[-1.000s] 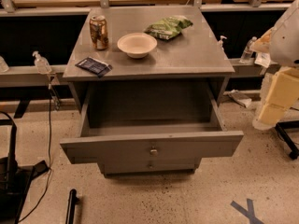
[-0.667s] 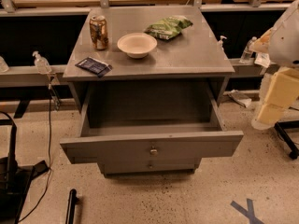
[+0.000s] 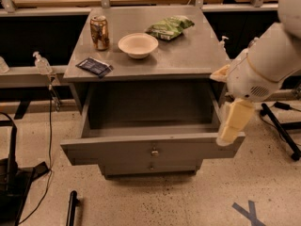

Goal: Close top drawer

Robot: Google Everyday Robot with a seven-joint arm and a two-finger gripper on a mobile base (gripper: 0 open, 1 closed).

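The top drawer [image 3: 117,150] of the grey cabinet [image 3: 188,55] is pulled far out, and its deep box is empty. Its long front panel carries a small round metal knob [image 3: 154,151] at the centre. My gripper [image 3: 233,122], cream coloured on a white arm, hangs at the drawer's right side. Its tip sits right at the right end of the front panel. Whether it touches the panel does not show. A shorter drawer front with a like knob [image 3: 151,165] shows just below.
On the cabinet top stand a can [image 3: 99,32], a white bowl [image 3: 138,44], a green bag [image 3: 169,27] and a dark blue packet [image 3: 95,66]. Cables and a black stand [image 3: 11,173] lie on the floor at left. Black legs [image 3: 282,131] and a blue tape cross [image 3: 249,213] are at right.
My arm has swung left and down, bringing the gripper from well right of the cabinet to the right end of the drawer front. The drawer has not moved.
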